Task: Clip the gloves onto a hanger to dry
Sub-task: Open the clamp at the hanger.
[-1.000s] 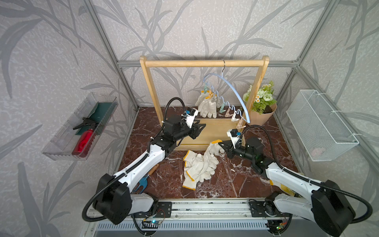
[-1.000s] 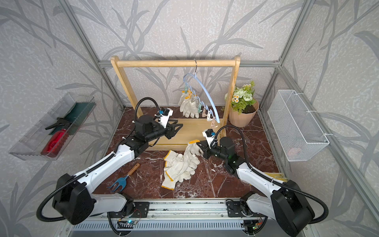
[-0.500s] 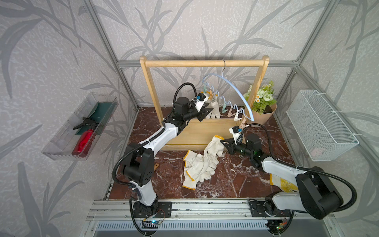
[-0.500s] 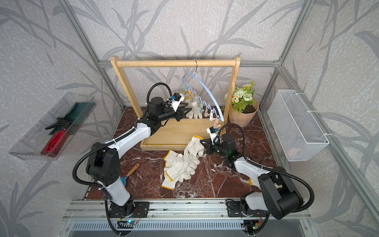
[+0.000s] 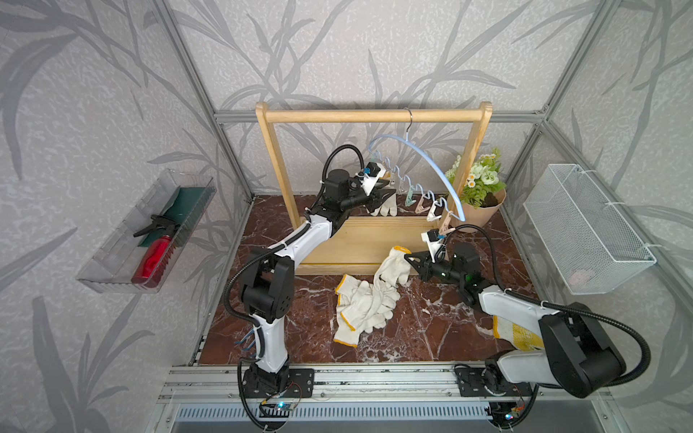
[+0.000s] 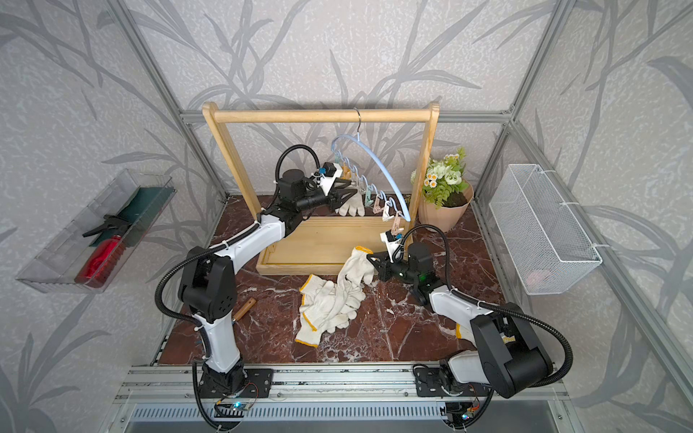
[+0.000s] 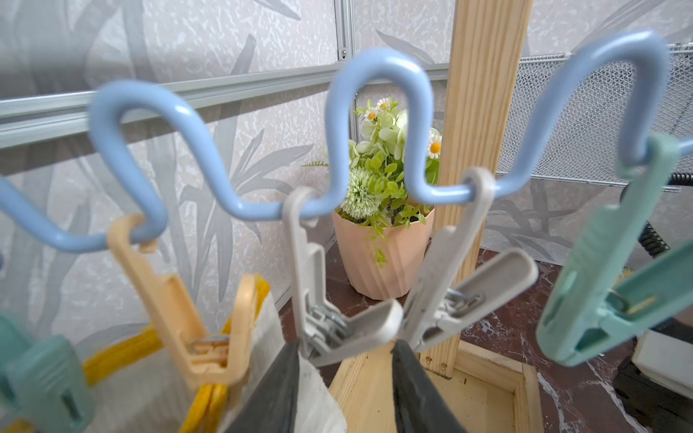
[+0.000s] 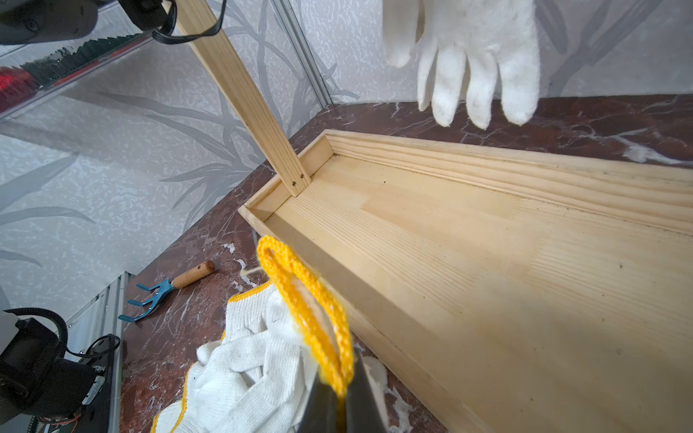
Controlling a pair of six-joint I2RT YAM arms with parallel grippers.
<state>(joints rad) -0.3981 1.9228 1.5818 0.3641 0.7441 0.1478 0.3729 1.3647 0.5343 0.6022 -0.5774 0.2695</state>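
A blue wavy hanger (image 5: 431,165) (image 7: 378,75) hangs from the rack's bar, with pegs along it. A white glove (image 5: 386,206) (image 8: 476,56) hangs from the pegs at its left end. My left gripper (image 5: 390,191) (image 7: 345,348) is up at the hanger. Its jaws are apart, the tips on either side of a grey peg (image 7: 337,330) that is not squeezed. My right gripper (image 5: 407,258) (image 8: 339,382) is shut on the yellow cuff of a glove (image 5: 392,266), lifted off the pile of gloves (image 5: 360,307) (image 8: 240,375) on the floor.
The wooden rack (image 5: 371,115) has a tray base (image 5: 356,240). A flower pot (image 5: 480,210) stands right of it, with a wire basket (image 5: 585,232) on the right wall. A clear bin (image 5: 123,270) is on the left wall. A hand rake (image 6: 243,307) and a yellow-patterned glove (image 5: 517,331) lie on the floor.
My left arm has moved over to the hanger's pegs and its jaws have narrowed. My right gripper has moved its glove only slightly.
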